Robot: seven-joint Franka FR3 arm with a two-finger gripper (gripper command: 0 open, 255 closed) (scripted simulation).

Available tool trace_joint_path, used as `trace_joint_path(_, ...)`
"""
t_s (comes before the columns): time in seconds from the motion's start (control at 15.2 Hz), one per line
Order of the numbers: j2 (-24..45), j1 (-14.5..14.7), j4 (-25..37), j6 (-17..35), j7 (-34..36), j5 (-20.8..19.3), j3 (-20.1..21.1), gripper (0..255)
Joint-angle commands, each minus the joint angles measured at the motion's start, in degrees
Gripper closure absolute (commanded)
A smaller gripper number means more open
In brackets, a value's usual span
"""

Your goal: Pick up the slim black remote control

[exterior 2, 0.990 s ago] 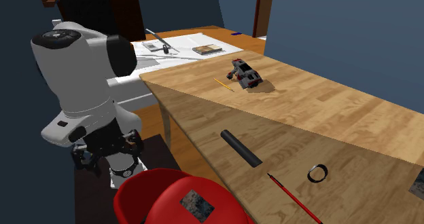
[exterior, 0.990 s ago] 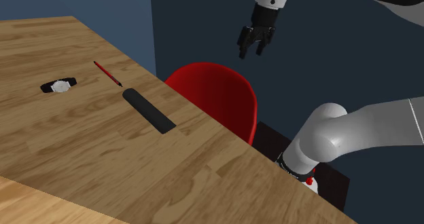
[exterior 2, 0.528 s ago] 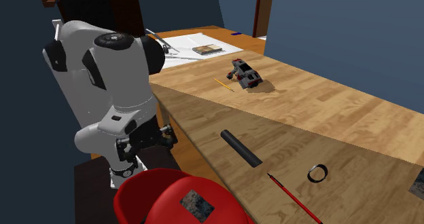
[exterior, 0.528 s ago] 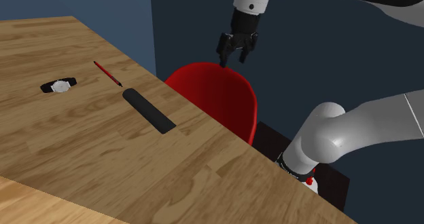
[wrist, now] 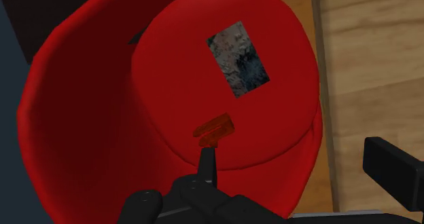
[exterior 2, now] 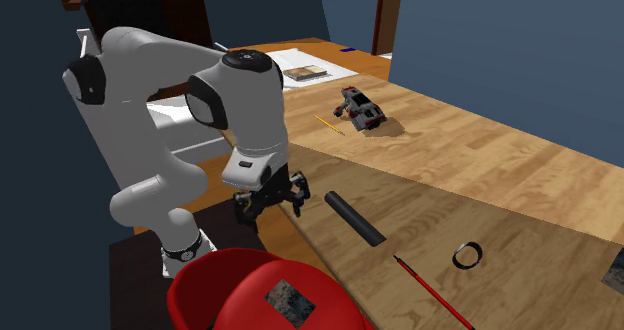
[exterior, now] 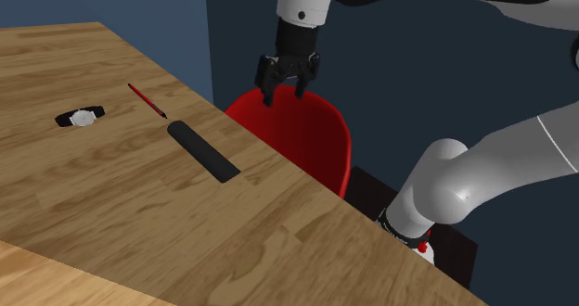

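Gripper open, fingers apart, nothing held; hangs over red chair. Slim blk remote lies flat on wooden table nr its edge, apart from gripper. Red pen and watch lie beyond.

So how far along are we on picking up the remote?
Done: nothing yet. The slim black remote lies flat on the wooden table, untouched. In hand: the approach. The gripper is open and hangs above the red chair, off the table's edge and short of the remote. Left: move over the remote, come down, close on it and lift.
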Motion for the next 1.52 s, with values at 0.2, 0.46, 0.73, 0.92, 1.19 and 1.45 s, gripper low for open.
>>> trace_joint_path(0.2, 6.4, 1.6, 4.7, 2.4, 5.6, 1.2, 5.5, 0)
trace_joint_path(0.46, 12.3, 2.5, 9.5, 4.0, 10.3, 0.9, 9.7, 0)
trace_joint_path(0.73, 19.1, 3.6, 15.4, 5.2, 15.3, -0.8, 13.9, 0)
trace_joint_path(0.92, 21.2, 4.1, 16.4, 6.2, 16.8, -1.6, 15.0, 0)
trace_joint_path(1.19, 21.2, 4.2, 13.3, 9.3, 16.6, -1.5, 15.2, 0)
trace_joint_path(1.45, 21.3, 4.2, 11.5, 11.2, 16.5, -1.4, 15.3, 0)
